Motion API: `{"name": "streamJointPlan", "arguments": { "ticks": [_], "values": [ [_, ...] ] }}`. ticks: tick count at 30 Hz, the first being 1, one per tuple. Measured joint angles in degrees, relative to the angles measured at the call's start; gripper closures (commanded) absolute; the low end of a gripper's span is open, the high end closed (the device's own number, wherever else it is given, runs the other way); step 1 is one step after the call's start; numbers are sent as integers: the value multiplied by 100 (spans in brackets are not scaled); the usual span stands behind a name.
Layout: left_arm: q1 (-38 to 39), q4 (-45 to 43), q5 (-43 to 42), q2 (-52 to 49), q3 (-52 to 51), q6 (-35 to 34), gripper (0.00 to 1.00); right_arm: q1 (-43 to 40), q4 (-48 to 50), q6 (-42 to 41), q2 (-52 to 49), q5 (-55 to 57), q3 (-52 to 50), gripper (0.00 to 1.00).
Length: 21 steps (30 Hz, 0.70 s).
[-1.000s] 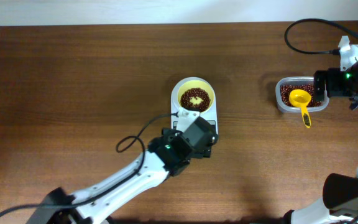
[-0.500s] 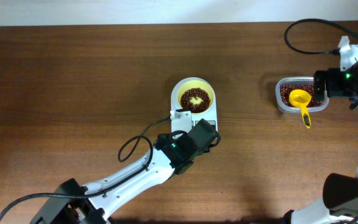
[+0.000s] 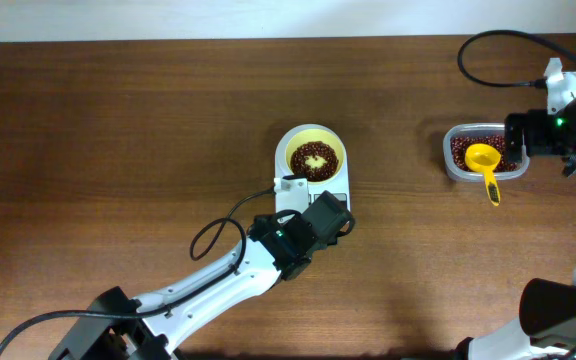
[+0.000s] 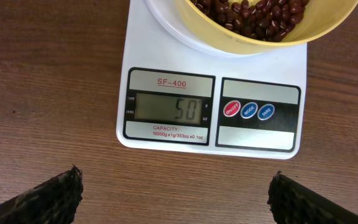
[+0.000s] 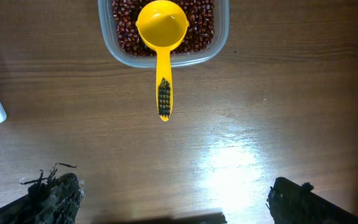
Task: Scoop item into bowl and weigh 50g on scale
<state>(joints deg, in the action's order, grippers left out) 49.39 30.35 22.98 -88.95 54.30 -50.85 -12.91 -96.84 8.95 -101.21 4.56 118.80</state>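
The pale yellow bowl (image 3: 314, 132) stands on the white scale (image 3: 290, 190) at the table's middle, with dark red-brown beans (image 3: 303, 166) in a ring inside it. In the left wrist view the scale's display (image 4: 169, 109) reads 50, below the bowl (image 4: 191, 38) and its beans (image 4: 247, 11). My left gripper (image 4: 174, 176) hangs open just in front of the scale, over bare wood, holding nothing. My right gripper (image 5: 174, 182) is open and empty too, raised above the table and well short of the yellow scoop (image 5: 161, 25).
A clear plastic container (image 3: 450, 158) of beans (image 5: 197, 31) sits at the right. The scoop (image 3: 484, 162) rests across its front rim, handle pointing toward the table's front. The left arm's black cable (image 3: 213, 232) loops over the wood. The right arm (image 3: 558, 130) hovers by the container.
The left arm shifted its wrist slightly down and right in front of the scale a second ago, then stayed still. The right arm, bowl and scoop have not moved.
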Motion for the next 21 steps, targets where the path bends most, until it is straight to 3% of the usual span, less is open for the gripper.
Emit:
{"name": "streamJointPlan", "arguments": {
  "ticks": [15,21],
  "values": [
    [0,0,0,0,0,26,1,0,0,7,0,0,0,1],
    [-68,57,-2,131,0,577,1,0,0,0,0,0,0,1]
  ]
}}
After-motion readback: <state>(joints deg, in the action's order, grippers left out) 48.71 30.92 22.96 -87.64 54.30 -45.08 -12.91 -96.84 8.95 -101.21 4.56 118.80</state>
